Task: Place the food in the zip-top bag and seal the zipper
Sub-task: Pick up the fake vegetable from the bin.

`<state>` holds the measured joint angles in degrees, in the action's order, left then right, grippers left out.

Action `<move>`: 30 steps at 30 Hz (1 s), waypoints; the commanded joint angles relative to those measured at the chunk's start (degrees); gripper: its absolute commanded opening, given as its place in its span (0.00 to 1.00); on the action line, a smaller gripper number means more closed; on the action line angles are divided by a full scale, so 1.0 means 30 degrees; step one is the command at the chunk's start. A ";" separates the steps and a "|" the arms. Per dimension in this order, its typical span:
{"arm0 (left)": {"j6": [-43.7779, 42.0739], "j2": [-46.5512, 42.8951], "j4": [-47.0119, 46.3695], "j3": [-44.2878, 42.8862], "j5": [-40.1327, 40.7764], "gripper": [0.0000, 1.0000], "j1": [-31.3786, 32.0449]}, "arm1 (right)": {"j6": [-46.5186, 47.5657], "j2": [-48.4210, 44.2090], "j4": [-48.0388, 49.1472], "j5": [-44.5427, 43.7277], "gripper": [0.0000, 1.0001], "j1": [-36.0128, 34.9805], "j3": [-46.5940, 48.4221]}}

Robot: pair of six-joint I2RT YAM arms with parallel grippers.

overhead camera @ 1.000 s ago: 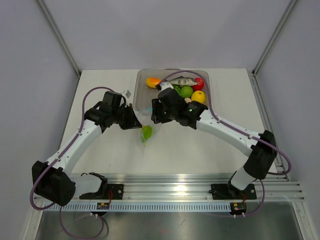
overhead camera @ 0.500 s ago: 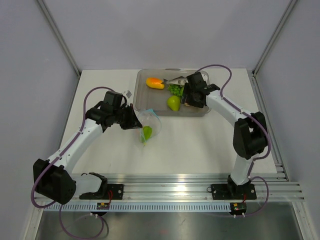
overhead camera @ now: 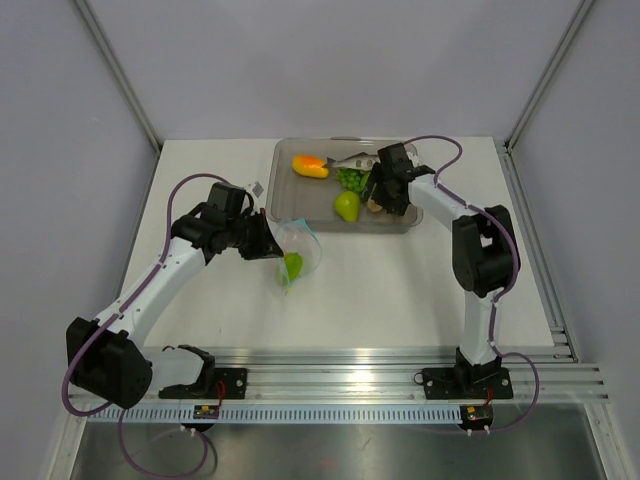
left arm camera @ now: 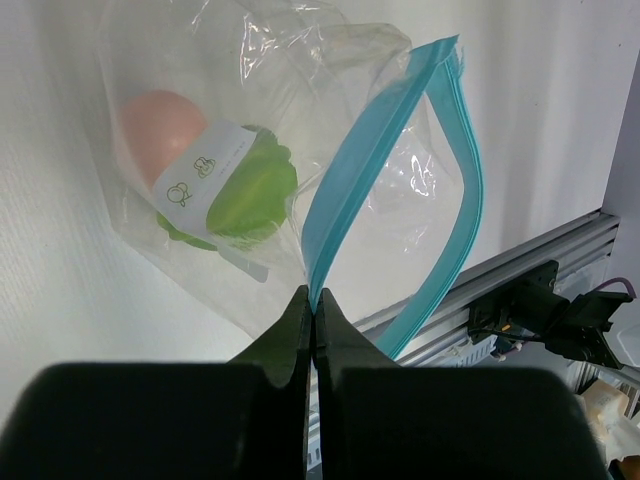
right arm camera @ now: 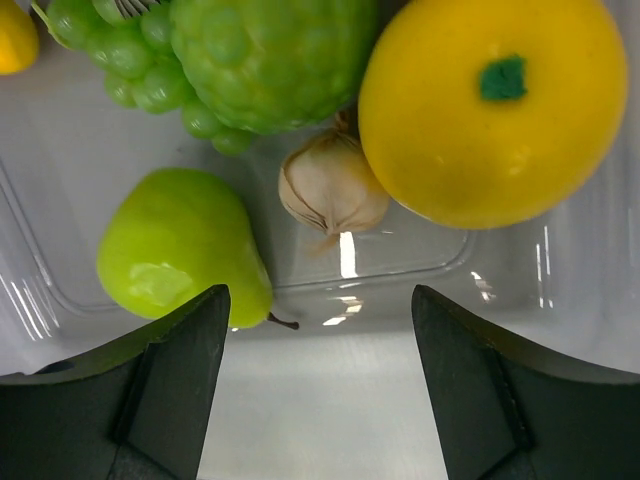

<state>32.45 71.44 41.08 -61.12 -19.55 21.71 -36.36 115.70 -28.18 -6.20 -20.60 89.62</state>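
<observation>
The zip-top bag lies left of centre, its mouth held open. My left gripper is shut on one light blue zipper strip; the other strip bows away. Inside the zip-top bag lie a pinkish egg and a green leaf piece. My right gripper hangs open over the near edge of the clear tray. Between and ahead of its fingers lie a green pear, a garlic bulb and a yellow orange. It holds nothing.
The tray also holds a bumpy green fruit, grapes, an orange-yellow mango and a silver fish. A metal rail runs along the table's near edge. Grey walls close in both sides and the back.
My right arm has swung from beside the bag to the tray's near right part, and its jaws have widened. The left gripper has kept its hold on the zipper strip.
</observation>
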 commanded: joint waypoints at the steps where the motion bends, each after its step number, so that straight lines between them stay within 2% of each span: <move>1: -0.0474 -0.0082 -0.0129 -0.0690 0.0130 0.00 -0.0119 | -0.0799 0.0777 0.0988 0.0280 0.81 0.0011 0.1615; 8: -0.0649 -0.0229 -0.0158 -0.0456 -0.0045 0.00 -0.0119 | -0.1181 0.2155 0.0752 -0.0599 0.80 -0.0018 0.2469; 23: -0.0650 -0.0376 -0.0596 0.0071 -0.0484 0.00 -0.0119 | -0.0918 0.2537 0.2333 -0.1920 0.67 0.0011 0.1854; 30: -0.0415 -0.0434 -0.0920 0.0365 -0.0748 0.00 -0.0119 | -0.0361 0.3269 0.1777 -0.1539 0.68 -0.0018 0.2530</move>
<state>31.38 71.42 40.58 -60.20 -20.01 21.67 -38.65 124.53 -23.73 -9.82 -20.60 95.59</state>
